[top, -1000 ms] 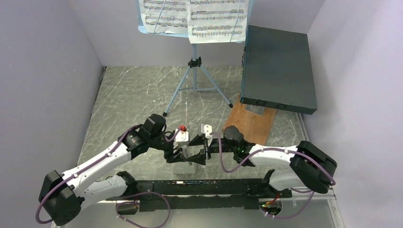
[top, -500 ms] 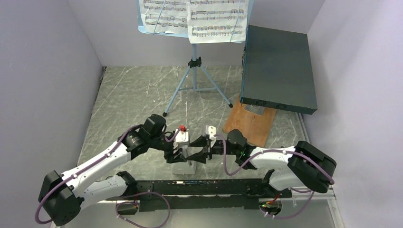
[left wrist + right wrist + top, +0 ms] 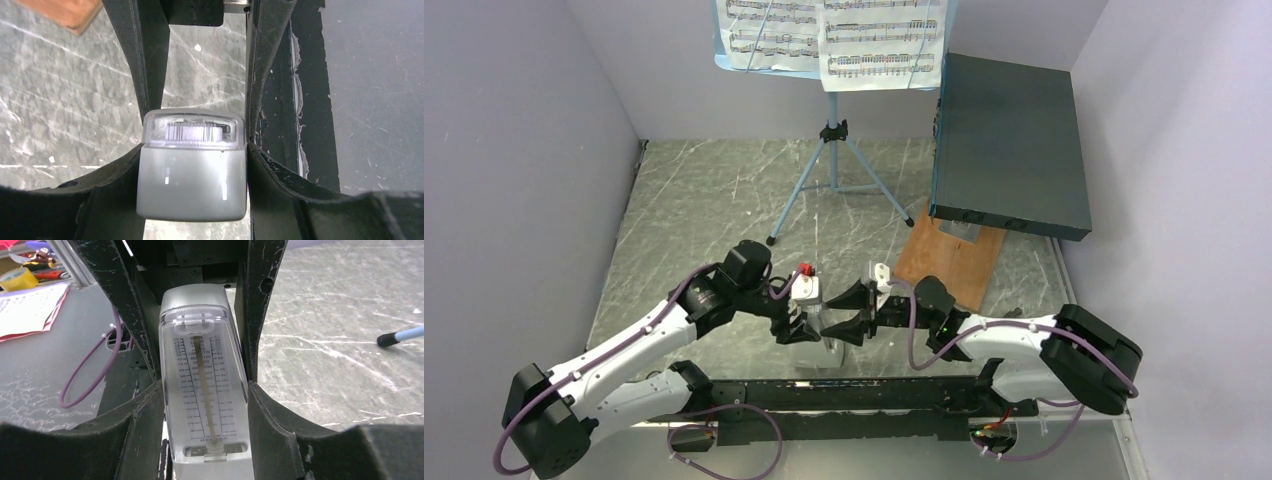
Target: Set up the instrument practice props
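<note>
Clamping the smooth, tapered metronome (image 3: 204, 375): left gripper (image 3: 802, 326); right gripper (image 3: 849, 312) flanks it, contact unclear.

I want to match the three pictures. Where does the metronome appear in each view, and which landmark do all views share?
Top external: the metronome is low in the centre, near the front edge of the marbled tabletop.
Left wrist: the metronome is in the lower centre.
Right wrist: the metronome fills the centre, its scale facing the camera.
Shared landmark: the marbled tabletop.
</note>
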### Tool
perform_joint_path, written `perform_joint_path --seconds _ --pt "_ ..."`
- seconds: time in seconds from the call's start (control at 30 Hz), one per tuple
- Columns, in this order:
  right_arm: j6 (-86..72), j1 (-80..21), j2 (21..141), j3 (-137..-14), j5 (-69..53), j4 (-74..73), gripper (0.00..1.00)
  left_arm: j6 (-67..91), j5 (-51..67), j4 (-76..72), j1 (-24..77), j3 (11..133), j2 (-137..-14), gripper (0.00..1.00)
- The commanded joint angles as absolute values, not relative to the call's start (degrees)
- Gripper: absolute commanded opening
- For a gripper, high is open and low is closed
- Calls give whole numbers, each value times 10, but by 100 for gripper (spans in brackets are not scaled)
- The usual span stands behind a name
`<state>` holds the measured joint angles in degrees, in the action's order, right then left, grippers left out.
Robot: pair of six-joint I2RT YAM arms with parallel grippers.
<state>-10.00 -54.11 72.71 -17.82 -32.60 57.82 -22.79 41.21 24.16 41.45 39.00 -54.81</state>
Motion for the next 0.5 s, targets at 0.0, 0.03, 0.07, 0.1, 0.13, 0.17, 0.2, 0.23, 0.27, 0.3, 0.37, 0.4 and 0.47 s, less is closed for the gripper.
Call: perform_joint_path --seconds 0.0,0.03,0.07,0.1,0.13,0.17,0.2,0.23,0.27,0.3,0.37,0.4,0.47 --pt "-135 -524 646 -168 -307 651 0 -262 367 279 409 397 -532 0" --pt "-125 -523 637 -167 -305 631 0 -262 363 280 410 396 -529 0" --pt "-115 -523 630 -167 -303 609 0 -262 360 280 409 396 -527 0" --pt "-114 -523 627 -162 -303 606 0 -262 358 279 410 396 -525 0" --pt "-120 -522 627 -155 -304 616 0 -262 358 278 410 395 -521 0" --pt "-122 -519 627 -149 -302 619 0 -262 357 277 410 394 -519 0" --pt "-121 -518 627 -147 -298 613 0 -262 356 277 410 393 -517 0" --pt "-115 -518 628 -149 -297 604 0 -261 356 277 410 392 -515 0" --pt "-114 -518 630 -152 -301 597 0 -261 356 277 410 392 -514 0" --pt "-112 -518 632 -159 -304 586 0 -261 357 278 410 392 -515 0" --pt "-103 -519 621 -174 -288 533 0 -260 356 277 410 393 -515 0" --pt "-93 -519 609 -184 -259 484 0 -260 355 277 409 392 -514 0" --pt "-71 -519 579 -217 -189 366 0 -259 351 276 410 392 -511 0"
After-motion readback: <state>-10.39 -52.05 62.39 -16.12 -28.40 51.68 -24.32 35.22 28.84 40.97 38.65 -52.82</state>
